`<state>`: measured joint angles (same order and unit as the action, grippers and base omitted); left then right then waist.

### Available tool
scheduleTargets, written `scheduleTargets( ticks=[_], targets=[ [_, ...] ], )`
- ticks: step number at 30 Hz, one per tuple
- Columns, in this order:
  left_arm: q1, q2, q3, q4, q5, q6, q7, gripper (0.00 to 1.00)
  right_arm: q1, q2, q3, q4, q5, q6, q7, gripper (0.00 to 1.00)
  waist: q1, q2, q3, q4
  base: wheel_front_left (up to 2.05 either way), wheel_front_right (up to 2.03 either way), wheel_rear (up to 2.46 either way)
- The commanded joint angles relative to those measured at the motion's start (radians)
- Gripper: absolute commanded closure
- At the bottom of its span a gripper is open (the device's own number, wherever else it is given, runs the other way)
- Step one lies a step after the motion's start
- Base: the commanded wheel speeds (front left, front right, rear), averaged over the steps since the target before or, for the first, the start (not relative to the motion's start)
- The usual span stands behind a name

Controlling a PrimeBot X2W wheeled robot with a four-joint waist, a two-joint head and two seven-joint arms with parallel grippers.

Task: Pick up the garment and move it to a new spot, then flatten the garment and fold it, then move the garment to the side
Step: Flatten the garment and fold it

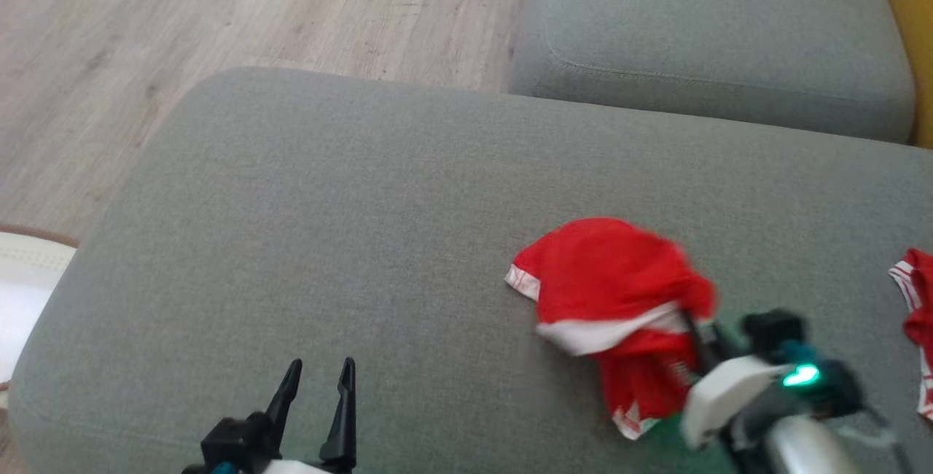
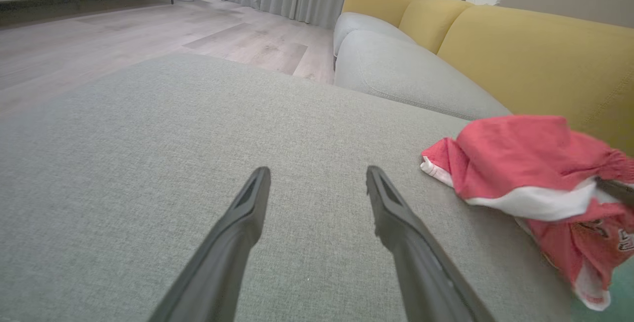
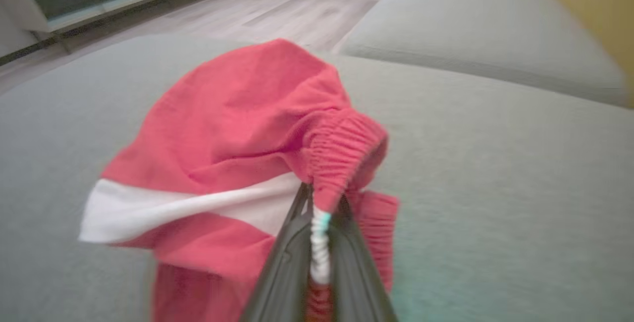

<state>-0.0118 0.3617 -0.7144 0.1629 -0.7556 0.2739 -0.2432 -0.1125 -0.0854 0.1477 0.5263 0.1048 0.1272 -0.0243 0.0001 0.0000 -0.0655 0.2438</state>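
The garment [image 1: 612, 292], a pair of red shorts with a white band and white-trimmed hems, sits bunched on the right half of a wide grey cushion [image 1: 364, 204]. Its gathered elastic waistband [image 3: 346, 148] is pulled up into a hump, while its far hem lies on the fabric of the cushion. The right gripper [image 1: 691, 324] has its two dark fingers pressed together on that waistband. In the right wrist view the right gripper [image 3: 322, 200] pinches the red elastic, with a white cord [image 3: 319, 242] running down between the fingers. Motion blur softens the cloth's edges in the head view. The left gripper [image 1: 321, 368] hovers low over the bare near left part of the cushion, well apart from the shorts. Its fingers are spread wide with nothing between them, as the left wrist view also shows [image 2: 318, 173], with the garment [image 2: 525, 163] off to the side. A second red-and-white piece of clothing [image 1: 920, 313] lies at the cushion's right edge. Beyond are another grey seat cushion [image 1: 700, 14], yellow backrests [image 2: 535, 54] and a pale wood floor [image 1: 219, 7].
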Motion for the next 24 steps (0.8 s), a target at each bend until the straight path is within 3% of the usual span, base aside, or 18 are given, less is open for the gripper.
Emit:
scheduleTargets(
  ticks=[1,7,13,14,15,16,24],
  targets=[
    [-0.036,0.011,0.031,-0.031,0.006,0.004,-0.007,0.00,-0.043,-0.024,-0.016,-0.042,-0.013,0.003,-0.009,1.00,-0.0001,0.0000,0.000,-0.004,0.00,0.00,0.00],
    [-0.039,0.003,0.022,-0.033,0.006,0.000,-0.007,0.00,-0.002,-0.061,-0.150,-0.046,-0.073,0.003,0.027,1.00,-0.0001,0.0000,0.009,-0.022,0.00,0.00,0.00],
    [-0.051,-0.004,0.013,-0.029,0.008,-0.006,-0.004,0.00,0.001,-0.053,-0.188,0.008,-0.120,0.003,0.013,1.00,-0.0001,0.0000,0.019,-0.036,0.00,0.00,0.00],
    [-0.053,-0.005,0.012,-0.027,0.008,-0.007,-0.004,0.00,-0.003,-0.046,-0.193,0.016,-0.123,0.003,0.002,0.85,-0.0001,0.0000,0.020,-0.039,0.00,0.00,0.00],
    [-0.054,-0.006,0.011,-0.025,0.008,-0.007,-0.004,0.00,-0.006,-0.041,-0.195,0.024,-0.127,0.003,-0.009,0.53,-0.0001,0.0000,0.021,-0.042,0.00,0.00,0.00],
    [-0.055,-0.007,0.010,-0.024,0.007,-0.008,-0.004,0.00,-0.010,-0.037,-0.196,0.031,-0.133,0.003,-0.020,0.00,-0.0001,0.0000,0.022,-0.045,0.00,0.00,0.00],
    [-0.055,-0.012,0.014,-0.014,0.000,-0.010,-0.006,0.00,0.003,-0.015,-0.197,0.016,-0.127,0.003,-0.075,0.00,-0.0001,0.0000,0.015,-0.073,0.00,0.00,0.00]
  ],
)
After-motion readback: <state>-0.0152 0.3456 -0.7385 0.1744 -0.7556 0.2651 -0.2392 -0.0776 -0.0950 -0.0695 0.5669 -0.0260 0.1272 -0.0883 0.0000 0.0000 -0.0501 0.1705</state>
